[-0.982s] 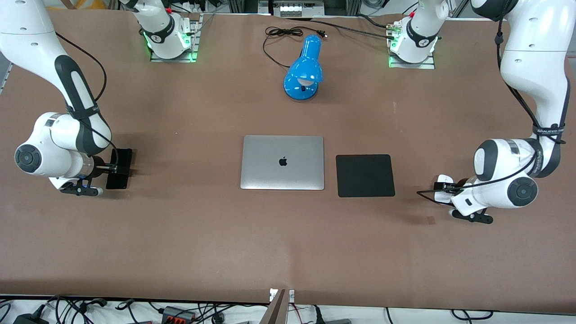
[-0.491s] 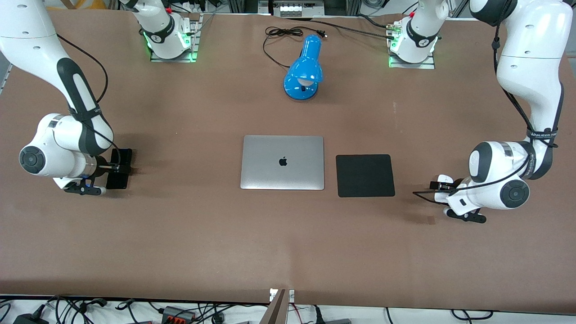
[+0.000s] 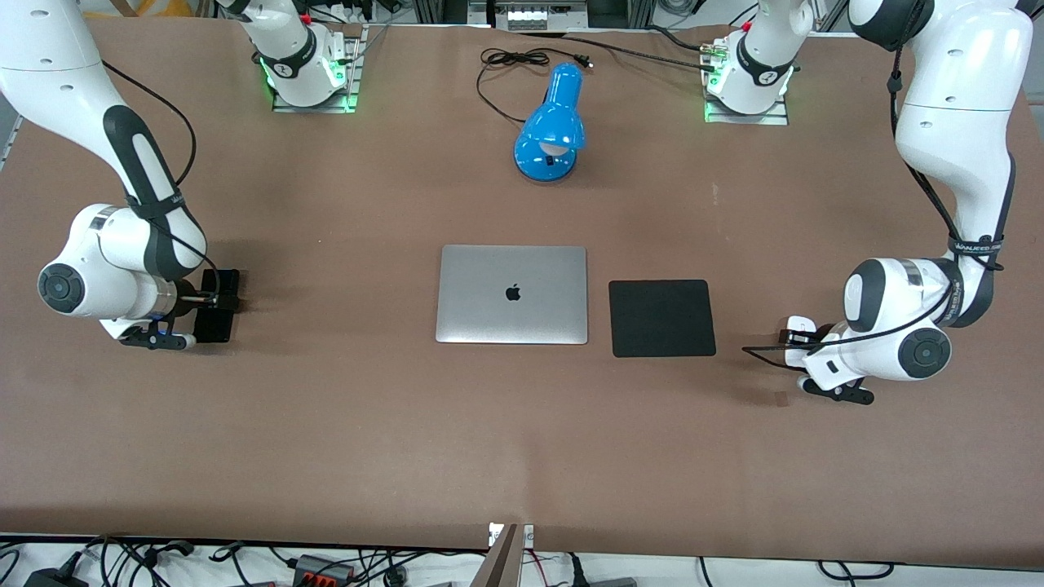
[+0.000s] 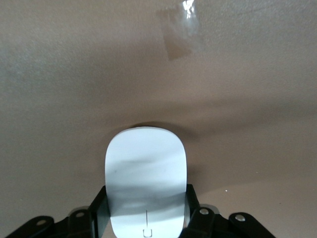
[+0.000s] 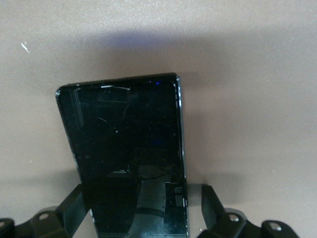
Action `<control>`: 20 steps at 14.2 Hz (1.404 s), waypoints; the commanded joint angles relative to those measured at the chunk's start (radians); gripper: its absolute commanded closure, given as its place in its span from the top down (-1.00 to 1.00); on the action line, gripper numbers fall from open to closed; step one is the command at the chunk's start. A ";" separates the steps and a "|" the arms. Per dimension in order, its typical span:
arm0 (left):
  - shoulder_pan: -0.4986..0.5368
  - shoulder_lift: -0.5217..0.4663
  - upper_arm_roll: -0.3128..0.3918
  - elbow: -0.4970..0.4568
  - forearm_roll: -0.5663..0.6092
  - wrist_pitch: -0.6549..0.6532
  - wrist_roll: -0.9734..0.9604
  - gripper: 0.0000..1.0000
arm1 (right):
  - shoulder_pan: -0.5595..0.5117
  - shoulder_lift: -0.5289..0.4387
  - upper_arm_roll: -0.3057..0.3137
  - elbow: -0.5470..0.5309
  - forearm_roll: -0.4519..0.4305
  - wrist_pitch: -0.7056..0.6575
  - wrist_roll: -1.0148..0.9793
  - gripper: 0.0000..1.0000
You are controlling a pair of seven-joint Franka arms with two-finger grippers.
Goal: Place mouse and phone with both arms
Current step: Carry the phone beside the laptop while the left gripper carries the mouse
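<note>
The white mouse (image 3: pixel 799 324) is near the left arm's end of the table, beside the black pad. My left gripper (image 3: pixel 795 336) is shut on it; in the left wrist view the mouse (image 4: pixel 146 163) sits between both fingers, which touch its sides. The black phone (image 3: pixel 217 324) lies on the table near the right arm's end. My right gripper (image 3: pixel 214 303) is low over it, open, one finger on each side. In the right wrist view the phone (image 5: pixel 124 139) lies slanted between the fingers, with a gap of table beside one finger (image 5: pixel 213 203).
A closed silver laptop (image 3: pixel 511 293) lies mid-table with a square black pad (image 3: pixel 661 318) beside it toward the left arm's end. A blue lamp (image 3: pixel 552 126) and its cable (image 3: pixel 506 61) lie farther from the camera. A bit of tape (image 3: pixel 781 398) is stuck near the mouse.
The left arm has shifted a little toward the pad, and its gripper has closed on the mouse. The right arm has shifted slightly over the phone, which has stayed in place.
</note>
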State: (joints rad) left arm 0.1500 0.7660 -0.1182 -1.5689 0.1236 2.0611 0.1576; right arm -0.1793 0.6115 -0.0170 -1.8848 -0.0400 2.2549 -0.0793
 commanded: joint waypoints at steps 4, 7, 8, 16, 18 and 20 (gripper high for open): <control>-0.010 -0.010 -0.008 0.069 0.021 -0.058 0.003 -0.23 | -0.006 0.002 0.011 -0.008 -0.012 -0.011 -0.014 -0.10; -0.016 -0.025 -0.014 0.069 0.024 -0.079 0.003 -0.23 | 0.004 -0.021 0.022 0.012 -0.005 -0.055 -0.040 -0.48; -0.020 -0.028 -0.015 0.069 0.021 -0.096 -0.001 -0.25 | 0.018 -0.035 0.032 0.025 -0.003 -0.087 -0.039 -0.48; -0.029 -0.039 -0.194 0.046 0.007 -0.134 -0.215 -0.34 | 0.205 -0.039 0.144 0.139 0.008 -0.152 0.195 -0.47; -0.044 -0.031 -0.224 0.020 0.004 -0.101 -0.278 -0.34 | 0.274 -0.036 0.143 0.138 0.053 -0.138 0.284 -0.48; -0.075 -0.021 -0.228 0.001 0.004 -0.066 -0.338 -0.34 | 0.334 -0.023 0.143 0.138 0.095 -0.118 0.328 -0.47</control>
State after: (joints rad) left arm 0.0890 0.7443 -0.3342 -1.5369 0.1235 1.9594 -0.1239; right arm 0.1068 0.5820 0.1319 -1.7564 0.0180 2.1266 0.2012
